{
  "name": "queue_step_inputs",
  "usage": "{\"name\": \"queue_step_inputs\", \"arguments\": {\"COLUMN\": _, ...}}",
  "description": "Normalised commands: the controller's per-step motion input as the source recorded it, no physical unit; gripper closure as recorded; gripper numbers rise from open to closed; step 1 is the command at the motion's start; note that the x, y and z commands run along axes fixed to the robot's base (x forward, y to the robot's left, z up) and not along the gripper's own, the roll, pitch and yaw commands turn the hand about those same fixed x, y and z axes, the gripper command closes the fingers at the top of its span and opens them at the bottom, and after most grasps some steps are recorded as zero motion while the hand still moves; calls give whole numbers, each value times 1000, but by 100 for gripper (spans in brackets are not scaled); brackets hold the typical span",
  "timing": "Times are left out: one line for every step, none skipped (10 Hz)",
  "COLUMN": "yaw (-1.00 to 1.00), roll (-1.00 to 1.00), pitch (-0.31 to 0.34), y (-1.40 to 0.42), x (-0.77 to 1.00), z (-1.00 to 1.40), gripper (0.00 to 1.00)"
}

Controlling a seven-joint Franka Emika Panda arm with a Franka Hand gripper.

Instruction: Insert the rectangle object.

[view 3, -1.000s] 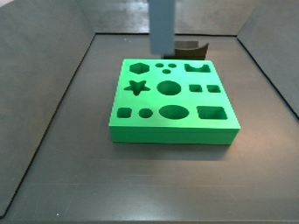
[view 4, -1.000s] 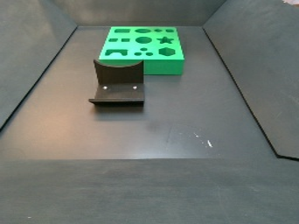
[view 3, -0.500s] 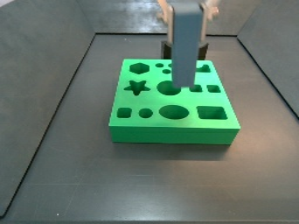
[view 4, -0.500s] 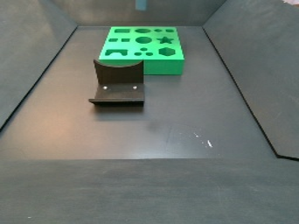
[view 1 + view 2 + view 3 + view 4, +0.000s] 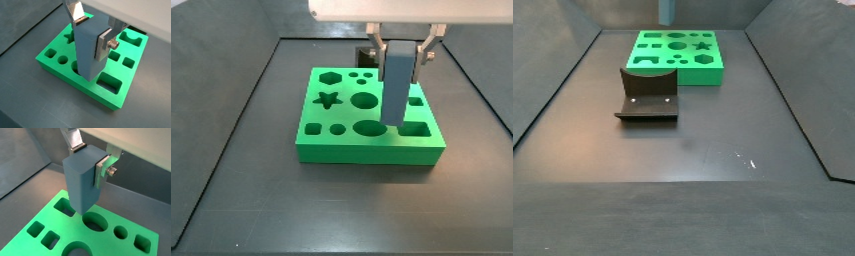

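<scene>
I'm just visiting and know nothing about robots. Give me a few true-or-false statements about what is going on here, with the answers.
1. The gripper holds the rectangle object upright. True.
2. The bar is already sunk into a hole of the green board. False: in both wrist views its lower end hangs above the board.
3. The board has a star-shaped hole. True.
4. The fixture sits on top of the board. False: it stands on the floor beside it.
5. The board is red. False: it is green.
</scene>
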Motion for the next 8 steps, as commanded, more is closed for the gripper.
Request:
{"name": "queue_step_inputs", "arguments": {"yaw": -446, "roll": 286, "pitch": 300, "y": 0, "x": 106, "z": 0, "gripper": 100}}
{"name": "queue_step_inputs", "arguments": {"yaw": -949, "roll": 170, "pitch": 100, "y": -26, "x": -131, "z": 180, "gripper": 100}}
{"name": "queue_step_inputs", "arguments": {"yaw": -951, "roll": 171, "pitch": 99, "y": -23, "x": -134, "z": 177, "gripper": 100}}
{"name": "queue_step_inputs", "arguments": {"yaw": -951, "roll": 173, "pitch": 91, "y": -20, "x": -131, "z": 171, "gripper": 100}}
{"name": "queue_step_inputs", "arguments": {"yaw": -943, "roll": 183, "pitch": 70, "y": -3, "x": -100, "z": 137, "gripper": 100}}
{"name": "queue_step_inputs", "arguments": {"yaw": -846, "roll": 254, "pitch": 9, "y": 0, "x": 0, "z": 0, "gripper": 100}}
{"name": "queue_step_inputs", "arguments": {"yaw": -763, "roll": 327, "pitch": -19, "y": 0, "x": 200, "z": -129, "gripper": 100}}
{"name": "queue_step_inputs", "arguments": {"yaw": -811, "roll": 301, "pitch": -81, "y": 0, "x": 254, "z": -100, "gripper": 100}}
